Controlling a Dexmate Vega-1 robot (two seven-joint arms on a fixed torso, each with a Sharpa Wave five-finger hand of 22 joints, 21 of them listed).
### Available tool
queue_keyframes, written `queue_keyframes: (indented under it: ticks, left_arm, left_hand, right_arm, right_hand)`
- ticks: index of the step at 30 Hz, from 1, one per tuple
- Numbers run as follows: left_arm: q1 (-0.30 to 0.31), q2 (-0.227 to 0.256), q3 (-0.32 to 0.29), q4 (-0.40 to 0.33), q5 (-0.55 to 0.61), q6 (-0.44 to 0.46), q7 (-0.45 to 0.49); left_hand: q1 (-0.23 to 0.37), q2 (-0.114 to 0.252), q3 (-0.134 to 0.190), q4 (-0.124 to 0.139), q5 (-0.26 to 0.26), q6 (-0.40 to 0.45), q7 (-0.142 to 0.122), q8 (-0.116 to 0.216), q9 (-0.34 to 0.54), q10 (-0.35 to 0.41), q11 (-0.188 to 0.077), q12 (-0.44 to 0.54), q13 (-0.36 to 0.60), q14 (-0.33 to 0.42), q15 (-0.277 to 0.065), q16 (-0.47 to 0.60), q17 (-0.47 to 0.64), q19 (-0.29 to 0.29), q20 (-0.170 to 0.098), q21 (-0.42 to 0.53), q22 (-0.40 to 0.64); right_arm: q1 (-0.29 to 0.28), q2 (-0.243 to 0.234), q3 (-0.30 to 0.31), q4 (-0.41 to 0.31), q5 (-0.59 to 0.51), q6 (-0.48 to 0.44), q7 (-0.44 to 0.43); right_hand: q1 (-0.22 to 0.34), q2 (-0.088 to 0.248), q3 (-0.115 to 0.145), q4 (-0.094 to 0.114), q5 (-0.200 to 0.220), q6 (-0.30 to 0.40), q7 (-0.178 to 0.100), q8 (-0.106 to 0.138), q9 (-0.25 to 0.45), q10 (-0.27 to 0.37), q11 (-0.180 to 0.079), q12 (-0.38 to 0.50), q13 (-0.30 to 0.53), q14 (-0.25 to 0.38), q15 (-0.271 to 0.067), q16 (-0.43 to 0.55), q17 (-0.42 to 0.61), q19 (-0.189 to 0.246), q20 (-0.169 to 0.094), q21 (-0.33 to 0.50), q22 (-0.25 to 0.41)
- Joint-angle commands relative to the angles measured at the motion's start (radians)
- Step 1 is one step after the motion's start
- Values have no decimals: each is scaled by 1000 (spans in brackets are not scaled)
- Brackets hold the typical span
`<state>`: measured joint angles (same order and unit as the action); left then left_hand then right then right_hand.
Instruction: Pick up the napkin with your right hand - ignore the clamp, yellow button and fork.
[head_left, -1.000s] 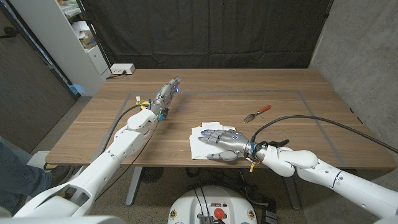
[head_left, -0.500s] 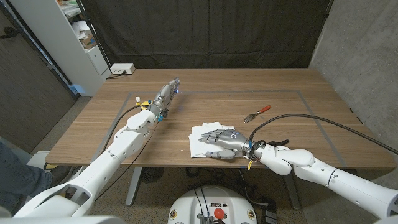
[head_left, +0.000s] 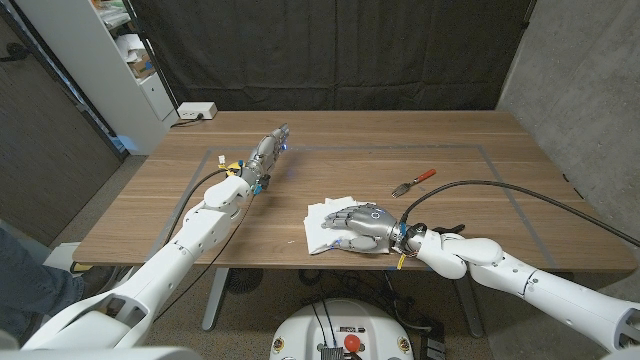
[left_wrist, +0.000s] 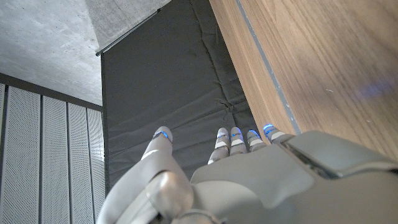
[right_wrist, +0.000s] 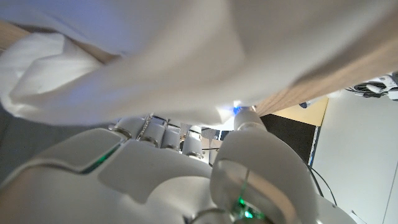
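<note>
The right robot hand (head_left: 358, 229) lies directly on the napkin (head_left: 322, 224), which sits near the front edge of the surface (head_left: 470, 160), about mid-width. The fingers point toward the robot's left across the cloth and appear curled into it; in the right wrist view white folds (right_wrist: 155, 68) drape over the fingertips, so a gathering grip is judged under way, not confirmed secure. The napkin is white, rumpled, roughly square. The left robot hand (head_left: 268, 152) is well apart, fingers extended, holding nothing.
</note>
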<state>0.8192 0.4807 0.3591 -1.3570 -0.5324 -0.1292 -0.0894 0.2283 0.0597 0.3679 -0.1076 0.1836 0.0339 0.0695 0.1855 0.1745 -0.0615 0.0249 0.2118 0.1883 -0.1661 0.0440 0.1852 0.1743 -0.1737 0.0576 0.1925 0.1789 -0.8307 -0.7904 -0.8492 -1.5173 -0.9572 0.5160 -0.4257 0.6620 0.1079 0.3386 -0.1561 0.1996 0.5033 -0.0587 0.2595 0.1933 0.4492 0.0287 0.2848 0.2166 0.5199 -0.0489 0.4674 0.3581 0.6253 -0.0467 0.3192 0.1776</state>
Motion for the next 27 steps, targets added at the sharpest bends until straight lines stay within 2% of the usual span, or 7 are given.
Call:
queue_keyframes:
  ticks: [1,11,12,15,18,21,27]
  left_arm:
    - [-11,-8,1,22,-3,-5,-13]
    - [-14,-12,-1,31,-3,-10,-18]
    - [-15,-14,-1,33,-4,-11,-21]
    - [-16,-16,0,38,-3,-13,-22]
    - [-15,-17,0,40,-4,-13,-24]
    - [-11,-16,-2,37,-5,-12,-21]
    - [-5,-12,-7,29,-6,-14,-19]
  left_hand:
    - [0,8,0,-3,-1,7,-1,2,4,1,-5,-3,3,-8,2,-1,5,-67,7,4,3]
    - [-1,8,-1,-3,-1,7,-2,2,4,1,-5,-3,3,-9,2,-1,5,-68,9,4,3]
    - [-1,8,-1,-3,-1,7,-3,2,4,0,-5,-3,3,-9,3,-1,5,-68,10,4,3]
    - [-1,8,-1,-3,-1,7,-3,2,4,0,-4,-4,3,-9,3,-1,5,-68,10,4,3]
    - [-1,8,-1,-3,-1,7,-2,2,4,0,-4,-4,3,-9,3,-1,5,-68,10,5,3]
    - [-1,8,-1,-3,-1,7,-2,2,4,0,-4,-4,3,-9,3,-1,5,-68,11,5,3]
    - [-1,9,-1,-3,-1,7,-4,2,4,-1,-6,-4,3,-9,3,-1,5,-69,13,5,3]
  right_arm:
    - [15,13,-13,24,-7,16,-45]
    - [24,22,-21,37,-14,32,-85]
    - [25,24,-22,39,-14,33,-87]
    - [29,29,-26,44,-21,38,-105]
    - [31,34,-30,48,-29,39,-124]
    - [34,38,-34,52,-36,39,-142]
    - [33,52,-45,68,-78,21,-238]
  right_hand:
    - [29,5,4,-8,-4,54,5,18,4,57,-2,21,8,34,-38,24,18,257,-42,15,7]
    - [57,14,13,-6,-7,107,-6,25,5,135,-15,52,15,95,-59,45,32,295,-54,31,9]
    - [63,15,15,-7,-7,110,-7,24,5,151,-9,59,16,96,-60,46,35,298,-55,32,10]
    - [75,18,20,-8,-8,131,-8,28,5,171,-12,68,19,113,-66,52,38,305,-59,36,10]
    - [100,25,28,-14,-8,149,-3,31,6,190,-17,78,23,128,-75,59,46,317,-67,42,11]
    - [139,33,39,-21,-11,172,-10,31,6,218,-24,94,30,144,-89,72,63,330,-78,50,14]
    - [206,49,59,-22,-16,226,-13,39,9,270,-36,125,41,191,-115,94,89,350,-101,68,18]
